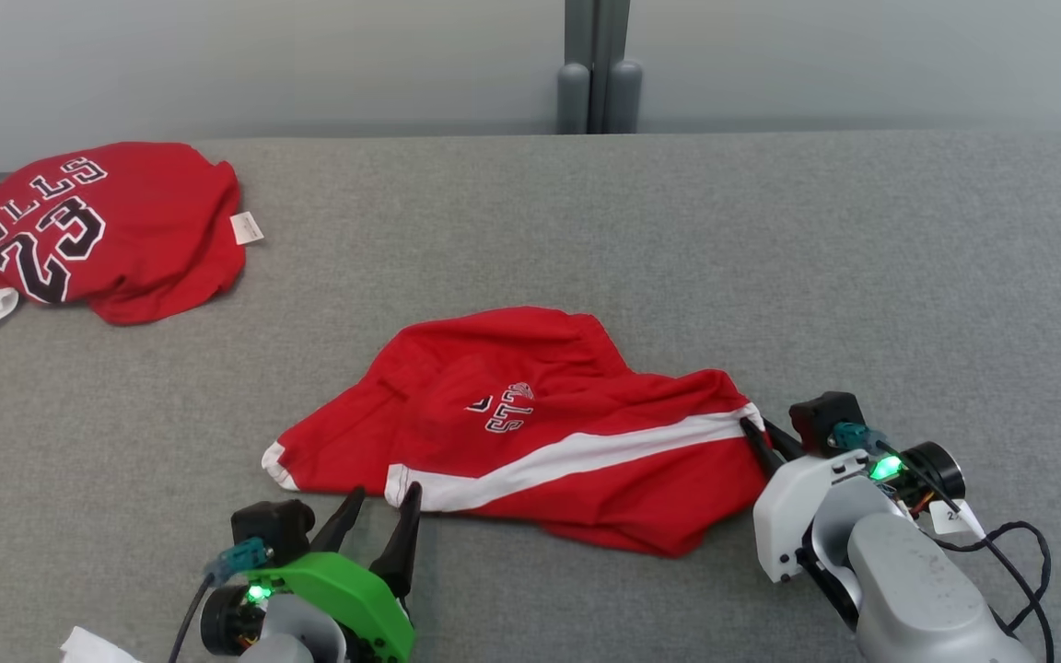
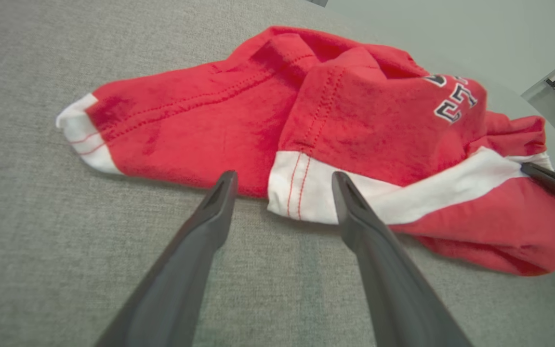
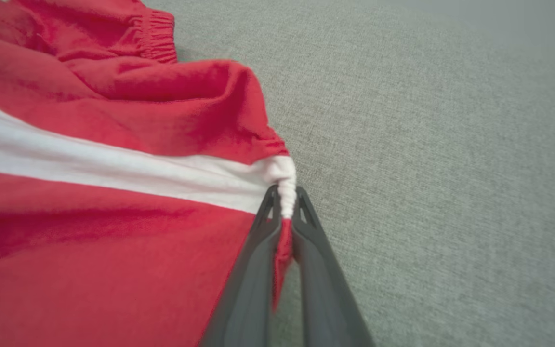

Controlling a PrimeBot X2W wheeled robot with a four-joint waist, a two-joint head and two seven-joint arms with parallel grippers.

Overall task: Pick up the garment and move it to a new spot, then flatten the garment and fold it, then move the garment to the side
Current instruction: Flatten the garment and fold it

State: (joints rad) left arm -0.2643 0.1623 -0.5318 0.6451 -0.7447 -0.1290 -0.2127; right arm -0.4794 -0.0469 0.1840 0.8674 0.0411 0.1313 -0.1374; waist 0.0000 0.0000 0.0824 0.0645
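**Limp red shorts pinched at one corner, second hem not yet taken**

Head view: the garment (image 1: 530, 433), red shorts with a white side stripe, lies crumpled on the grey tabletop (image 1: 724, 230) between the two sets of fingers. The right fingers (image 1: 757, 438) are clenched on the corner where the stripe ends. The left fingers (image 1: 404, 520) stand spread and hold nothing, their tips just short of the white leg hem. Well beyond the left fingers a red jersey (image 1: 98, 230) rests near the tabletop's far edge, with a pale wall (image 1: 217, 55) and a grey post (image 1: 597, 64) behind.

Left wrist view: the white hem (image 2: 301, 193) sits straight ahead, between the spread tips and touching one of them. The cloth looks thin, light and floppy, so it will likely sag from whatever points hold it. This stitched hem corner seems the sound second hold.

Right wrist view: a narrow bunch of white and red cloth is gathered between the closed fingers (image 3: 306, 231), with the elastic waistband (image 3: 157, 33) further ahead. So small a pinch may slip under a hard tug. The tabletop's woven cover looks slightly grippy, so dragging would probably wrinkle the shorts and lifting seems safer
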